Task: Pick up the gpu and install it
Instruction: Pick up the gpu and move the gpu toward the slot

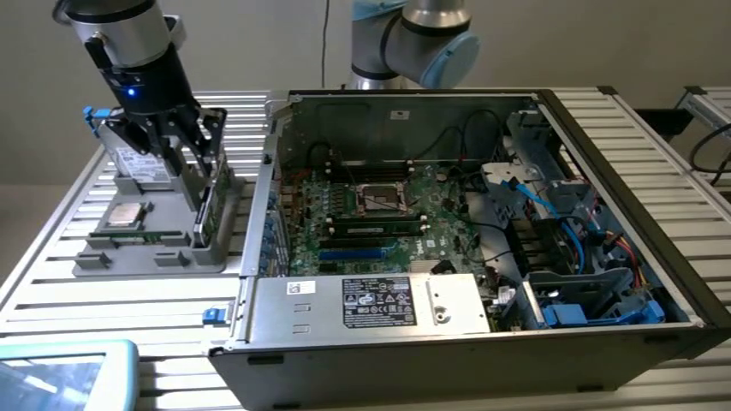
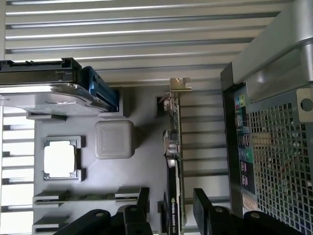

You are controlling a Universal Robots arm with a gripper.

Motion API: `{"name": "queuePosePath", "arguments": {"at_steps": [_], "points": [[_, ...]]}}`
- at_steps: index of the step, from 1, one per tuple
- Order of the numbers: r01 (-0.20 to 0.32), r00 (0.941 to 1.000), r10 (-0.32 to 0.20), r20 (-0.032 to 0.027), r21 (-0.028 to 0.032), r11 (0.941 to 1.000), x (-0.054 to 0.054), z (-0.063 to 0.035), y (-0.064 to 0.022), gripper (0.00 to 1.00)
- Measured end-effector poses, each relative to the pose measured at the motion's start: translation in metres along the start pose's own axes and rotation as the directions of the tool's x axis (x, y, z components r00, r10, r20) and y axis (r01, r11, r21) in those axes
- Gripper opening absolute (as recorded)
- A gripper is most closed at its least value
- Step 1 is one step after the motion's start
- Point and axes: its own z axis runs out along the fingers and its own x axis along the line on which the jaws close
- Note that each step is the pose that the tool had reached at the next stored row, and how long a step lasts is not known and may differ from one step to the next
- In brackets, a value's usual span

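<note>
**A:** Reading from the exterior view's left, what lies around our pincer (image 1: 192,163)?

**B:** Just past it on that side stands the hard drive (image 1: 135,161). Lower down, on the same grey tray (image 1: 149,264), we see the processor (image 1: 123,214) and the memory stick (image 1: 139,237). The gpu (image 1: 209,214) stands on its long edge in the tray's slot, directly beneath the pincer. Well off on the pincer's other side is the open computer case (image 1: 480,351).

**A:** And the pincer itself?

**B:** We have it part open, not as far as it goes. From the wrist we see one of the fingers (image 2: 204,205) on each side of the card, with a gap both ways. So we hold nothing and touch nothing.

**A:** Are we centred?

**B:** Near enough, we judge. If anything, the gap looks a touch wider on the hard-drive side.

**A:** So how do we make this grasp a good one?

**B:** We would square the pads flat to the card's two faces and even out those gaps, so that closing does not tip the card in its slot. We would also take the body of the board, away from the silvery bracket (image 2: 180,84) at the end farthest from the pincer. A thin card on edge will twist if we pinch it off-centre.
</note>
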Motion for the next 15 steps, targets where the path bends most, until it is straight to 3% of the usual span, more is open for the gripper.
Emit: {"name": "queuePosePath", "arguments": {"at_steps": [2,6,8,12,15], "points": [[0.002,1.0,-0.002,-0.0006,-0.0055,1.0,-0.0002,0.0028,-0.0019,0.48],[0.003,1.0,-0.003,-0.0013,-0.005,1.0,-0.0002,0.0047,-0.0032,0.48],[0.005,1.0,-0.005,-0.0045,0.0012,1.0,-0.0002,0.0058,-0.0034,0.48],[0.016,0.9998,-0.016,-0.008,0.0258,0.9995,-0.0011,0.0076,-0.0036,0.48],[0.039,0.9992,-0.039,-0.0102,0.0268,0.9989,-0.0029,0.0105,-0.0037,0.48]]}}
